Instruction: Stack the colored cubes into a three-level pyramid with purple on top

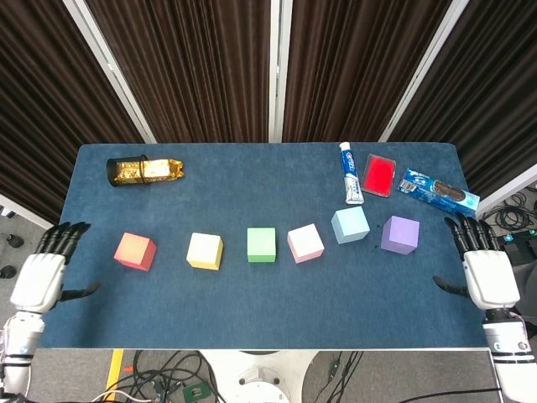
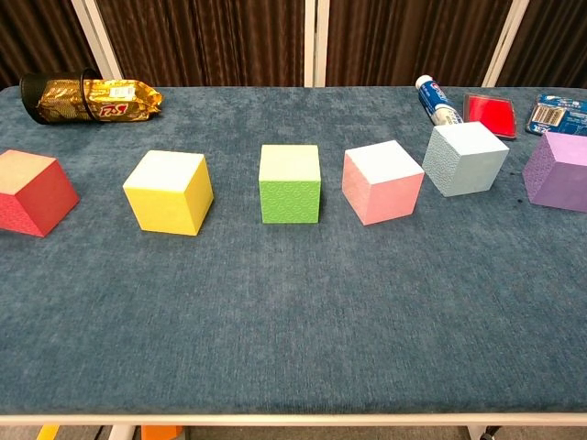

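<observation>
Six cubes sit apart in a row on the tabletop (image 1: pixel 268 193), left to right: first cube (image 1: pixel 135 251), second cube (image 1: pixel 205 251), third cube (image 1: pixel 262 245), fourth cube (image 1: pixel 305 243), fifth cube (image 1: pixel 350 225), sixth cube (image 1: pixel 400 234). Far behind the first cube lies a snack pack (image 1: pixel 144 170). Behind the last two lie a tube (image 1: pixel 351 174), a flat case (image 1: pixel 378 175) and a box (image 1: pixel 438 192), left to right.

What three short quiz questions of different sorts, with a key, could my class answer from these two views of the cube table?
1. True or false: the purple cube already sits on top of another cube.
2. Which cube lies directly between the yellow cube and the pink cube? A) red B) green C) light blue
3. Fill in: the left hand and right hand are both ____ and hold nothing.

Key: 1. False, it rests on the table. 2. B, the green cube. 3. open.
</observation>
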Tool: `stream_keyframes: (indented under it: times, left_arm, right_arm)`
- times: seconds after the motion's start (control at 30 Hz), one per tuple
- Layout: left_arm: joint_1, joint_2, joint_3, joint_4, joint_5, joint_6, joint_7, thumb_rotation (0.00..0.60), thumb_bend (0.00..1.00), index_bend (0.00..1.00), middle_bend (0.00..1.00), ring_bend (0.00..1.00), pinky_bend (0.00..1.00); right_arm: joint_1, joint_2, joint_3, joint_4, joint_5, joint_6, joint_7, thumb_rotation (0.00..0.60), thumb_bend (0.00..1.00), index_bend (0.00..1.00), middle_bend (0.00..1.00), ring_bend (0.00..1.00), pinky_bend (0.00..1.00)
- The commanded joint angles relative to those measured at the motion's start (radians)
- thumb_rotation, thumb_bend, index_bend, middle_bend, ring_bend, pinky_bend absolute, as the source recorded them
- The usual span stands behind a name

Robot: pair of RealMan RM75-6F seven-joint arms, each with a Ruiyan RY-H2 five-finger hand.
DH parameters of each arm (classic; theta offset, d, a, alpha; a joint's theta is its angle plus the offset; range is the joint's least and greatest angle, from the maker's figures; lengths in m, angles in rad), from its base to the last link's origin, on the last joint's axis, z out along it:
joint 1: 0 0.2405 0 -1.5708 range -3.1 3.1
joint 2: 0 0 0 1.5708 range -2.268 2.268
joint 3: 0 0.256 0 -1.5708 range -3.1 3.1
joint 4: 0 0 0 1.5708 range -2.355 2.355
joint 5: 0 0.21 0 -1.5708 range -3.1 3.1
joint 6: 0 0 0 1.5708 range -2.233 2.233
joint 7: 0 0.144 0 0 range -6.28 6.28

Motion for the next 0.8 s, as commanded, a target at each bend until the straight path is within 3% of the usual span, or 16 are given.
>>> stream_keyframes:
  times: [0.03,0.23,0.5,0.8]
  left_arm:
    - [-0.050,-0.009,-0.018,-0.018,0.007,-0.052,0.008,0.600,0.06,0.08,0.09,0.00,0.07]
    - [-0.157,-0.054,-0.050,-0.030,-0.017,-0.186,-0.006,0.600,0.06,0.08,0.09,0.00,0.07]
    - [-0.308,-0.184,-0.110,-0.019,-0.099,-0.336,0.057,0.600,0.06,0.08,0.09,0.00,0.07]
    - [-0.393,-0.328,-0.104,0.072,-0.181,-0.421,0.105,0.600,0.06,0.08,0.10,0.00,0.07]
  right_arm:
    - [0.007,0.003,0.007,-0.003,0.010,-0.008,-0.004,0.600,0.02,0.00,0.00,0.00,0.00]
    - [0.019,0.001,0.014,0.005,0.041,-0.029,-0.004,0.600,0.02,0.00,0.00,0.00,0.00]
    - [0.026,0.011,0.021,0.023,0.062,-0.041,0.022,0.600,0.03,0.00,0.00,0.00,0.00]
    - [0.028,0.040,0.032,0.034,0.055,-0.033,0.074,0.600,0.03,0.00,0.00,0.00,0.00]
